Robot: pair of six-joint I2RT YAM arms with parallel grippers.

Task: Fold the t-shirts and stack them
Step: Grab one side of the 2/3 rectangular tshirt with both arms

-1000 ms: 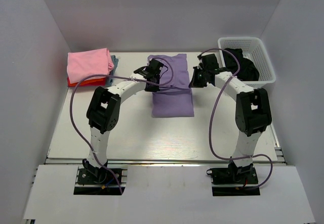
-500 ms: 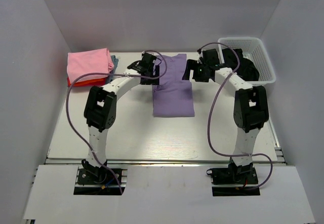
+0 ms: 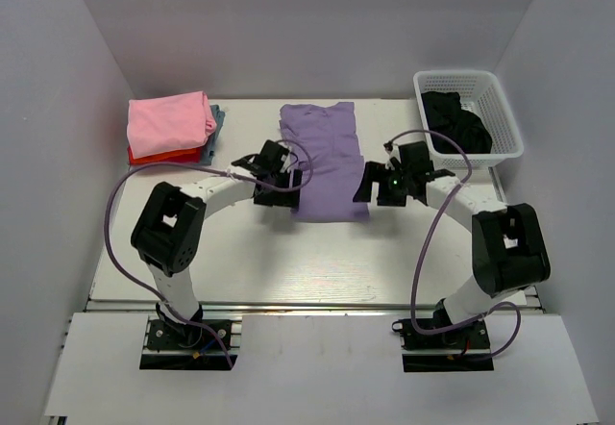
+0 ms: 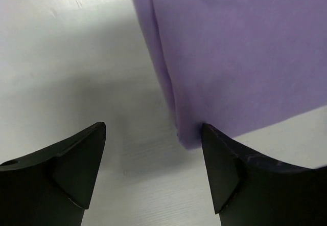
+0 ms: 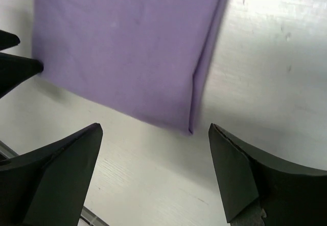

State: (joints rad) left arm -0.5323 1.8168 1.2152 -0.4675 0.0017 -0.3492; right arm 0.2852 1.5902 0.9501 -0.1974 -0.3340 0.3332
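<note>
A lavender-purple t-shirt lies flat in a long folded strip mid-table. My left gripper hovers open at its near left corner; in the left wrist view that corner of the t-shirt sits just inside the right fingertip. My right gripper is open at the near right corner, and the right wrist view shows the t-shirt corner between its fingertips, untouched. Folded t-shirts are stacked at the back left: pink on top, red and grey-blue beneath.
A white lattice basket with dark cloth inside stands at the back right. White walls close in the table on three sides. The left gripper's fingertip shows at the left edge of the right wrist view.
Both grippers were shut at the purple t-shirt's middle, then opened and let go. Both have come back toward me to the shirt's near corners.
</note>
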